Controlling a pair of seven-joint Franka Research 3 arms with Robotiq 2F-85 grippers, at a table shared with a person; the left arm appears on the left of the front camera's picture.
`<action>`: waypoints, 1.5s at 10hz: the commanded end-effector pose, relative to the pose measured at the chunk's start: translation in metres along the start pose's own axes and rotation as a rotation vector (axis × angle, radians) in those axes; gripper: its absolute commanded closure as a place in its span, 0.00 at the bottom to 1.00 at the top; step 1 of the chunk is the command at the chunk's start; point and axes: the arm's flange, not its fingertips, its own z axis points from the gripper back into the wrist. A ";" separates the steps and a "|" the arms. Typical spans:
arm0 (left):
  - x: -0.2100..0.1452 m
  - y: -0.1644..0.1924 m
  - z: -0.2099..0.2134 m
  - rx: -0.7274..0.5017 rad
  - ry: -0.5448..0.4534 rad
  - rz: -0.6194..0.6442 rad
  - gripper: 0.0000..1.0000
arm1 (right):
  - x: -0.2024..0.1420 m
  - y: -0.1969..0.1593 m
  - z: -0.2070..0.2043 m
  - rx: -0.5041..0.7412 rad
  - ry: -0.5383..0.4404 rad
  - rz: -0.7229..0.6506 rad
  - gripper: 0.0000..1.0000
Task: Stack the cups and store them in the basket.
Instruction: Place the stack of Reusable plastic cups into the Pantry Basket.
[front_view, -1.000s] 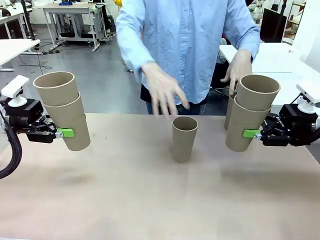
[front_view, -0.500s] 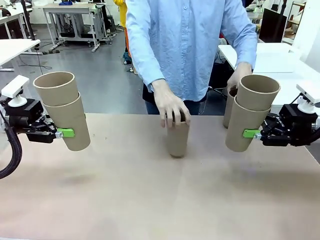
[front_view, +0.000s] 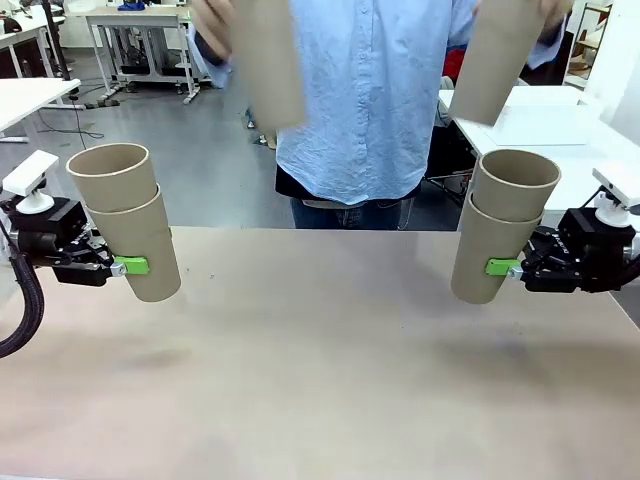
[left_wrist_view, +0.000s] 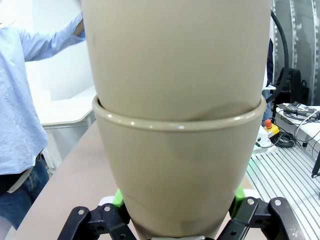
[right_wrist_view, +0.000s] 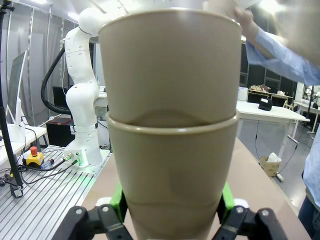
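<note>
- Brown tabletop (front_view: 320, 380) stretches between the two arms, with an open workshop behind the person (front_view: 370, 110) at the far side.
- Stacking is judged to be the step in hand. A nested pair of cups (front_view: 128, 225) is clamped in the left claw (front_view: 133, 266) above the table's left side. A second nested pair (front_view: 500, 228) is clamped in the right claw (front_view: 500, 267) above the right side. Both pairs are held off the surface, with their rims leaning slightly outward.
- One raised cup (front_view: 268, 60) and the other raised cup (front_view: 492, 55) are held high by the person, well apart.
- Next, the raised cups would have to be brought over the pairs, base over rim, so that one can be slid into each. Storing is judged to come afterwards.
- Both raised cups are blurred and cut off at the top edge, so the hands' hold on them cannot be told.
- In the front view, each claw's far finger is hidden behind its cups. In the left wrist view, green pads (left_wrist_view: 117, 197) are seen pressed on either side of the lower cup, and the upper cup's rim is cut off.
</note>
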 end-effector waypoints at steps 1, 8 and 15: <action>0.002 0.000 0.000 -0.001 -0.001 -0.004 0.15 | 0.003 0.000 0.000 -0.003 0.000 0.012 0.15; 0.002 0.000 0.000 -0.001 -0.001 -0.004 0.15 | 0.003 0.000 0.000 -0.003 0.000 0.012 0.15; 0.002 0.000 0.000 -0.001 -0.001 -0.004 0.15 | 0.003 0.000 0.000 -0.003 0.000 0.012 0.15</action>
